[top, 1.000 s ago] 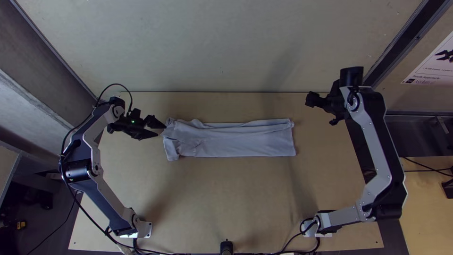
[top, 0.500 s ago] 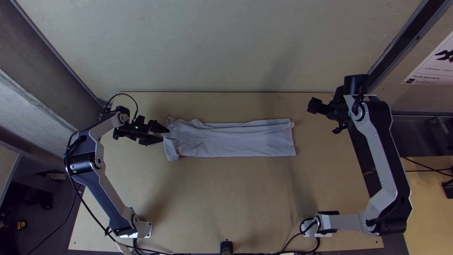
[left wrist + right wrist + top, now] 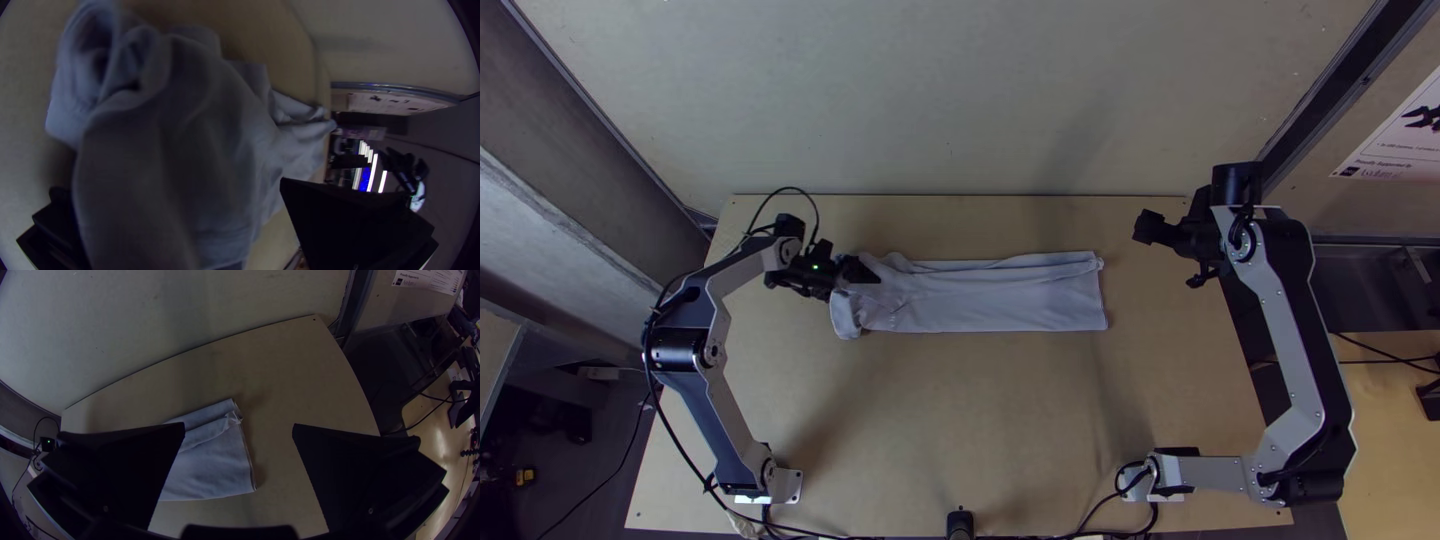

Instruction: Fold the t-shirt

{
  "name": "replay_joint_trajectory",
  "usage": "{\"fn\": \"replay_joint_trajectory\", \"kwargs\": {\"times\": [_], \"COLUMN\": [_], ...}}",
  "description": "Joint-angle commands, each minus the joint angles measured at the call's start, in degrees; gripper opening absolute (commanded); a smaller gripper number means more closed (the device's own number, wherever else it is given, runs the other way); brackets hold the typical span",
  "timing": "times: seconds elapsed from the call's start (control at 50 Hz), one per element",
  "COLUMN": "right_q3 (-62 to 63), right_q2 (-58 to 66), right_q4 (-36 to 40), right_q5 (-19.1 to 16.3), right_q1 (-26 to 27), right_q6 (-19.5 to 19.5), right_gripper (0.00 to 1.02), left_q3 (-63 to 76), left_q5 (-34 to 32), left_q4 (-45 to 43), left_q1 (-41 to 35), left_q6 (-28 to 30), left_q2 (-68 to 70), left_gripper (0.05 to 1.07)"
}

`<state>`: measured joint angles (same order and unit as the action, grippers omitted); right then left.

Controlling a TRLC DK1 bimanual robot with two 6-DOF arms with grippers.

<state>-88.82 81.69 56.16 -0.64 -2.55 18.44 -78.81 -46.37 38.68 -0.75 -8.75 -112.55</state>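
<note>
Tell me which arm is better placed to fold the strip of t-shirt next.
Left, I'd judge. The left gripper is at the near end of the t-shirt to its arm, open, with cloth between its fingers. The right gripper is also open but well off the other end.

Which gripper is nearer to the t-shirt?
The left: it is at the t-shirt's left end in the top view, while the right gripper hangs well off past the other end.
</note>
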Motion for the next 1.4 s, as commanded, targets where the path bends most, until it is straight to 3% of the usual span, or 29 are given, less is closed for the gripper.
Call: {"fn": "replay_joint_trajectory", "kwargs": {"times": [0.0, 0.1, 0.16, 0.22, 0.28, 0.3, 0.58, 0.8, 1.08, 1.38], "right_q3": [2.16, 3.21, 3.83, 4.62, 5.58, 5.93, 10.94, 14.64, 16.39, 16.75], "right_q2": [-2.33, -2.94, -3.38, -3.73, -4.17, -4.35, -5.66, -6.46, -6.28, -6.54], "right_q4": [0.26, 0.26, 0.26, 0.18, -0.18, -0.26, -3.51, -8.70, -10.99, -11.07], "right_q5": [0.47, 0.47, 0.47, 0.47, 0.47, 0.47, 0.38, 0.38, -0.15, -0.41], "right_q1": [0.35, 0.70, 0.96, 1.58, 1.93, 2.02, 1.76, 2.11, 3.16, 3.51], "right_q6": [0.99, 0.90, 0.90, 0.90, 0.90, 0.81, 1.08, 1.08, 0.99, 0.99], "right_gripper": [0.98, 0.98, 0.98, 0.98, 0.98, 0.99, 0.98, 0.99, 0.99, 0.99], "left_q3": [3.57, 3.48, 3.75, 4.19, 4.63, 4.54, 2.52, -2.14, -6.80, -14.53], "left_q5": [9.10, 15.08, 18.24, 20.53, 23.61, 24.13, 30.64, 35.47, 43.47, 59.11], "left_q4": [-0.62, -0.71, -0.88, -1.59, -3.52, -3.70, 2.02, 10.54, 13.79, 18.37], "left_q1": [-4.78, -8.30, -10.06, -11.20, -11.99, -12.17, -9.53, 0.75, 14.29, 15.52], "left_q6": [-5.13, -7.42, -7.68, -8.21, -9.00, -9.00, -5.48, 4.01, 18.60, 29.76], "left_q2": [-2.23, -1.53, -0.56, 1.02, 2.51, 2.86, 8.05, 10.69, 11.39, 12.97], "left_gripper": [1.03, 1.01, 0.88, 0.56, 0.12, 0.07, 0.08, 0.08, 0.08, 0.08]}}
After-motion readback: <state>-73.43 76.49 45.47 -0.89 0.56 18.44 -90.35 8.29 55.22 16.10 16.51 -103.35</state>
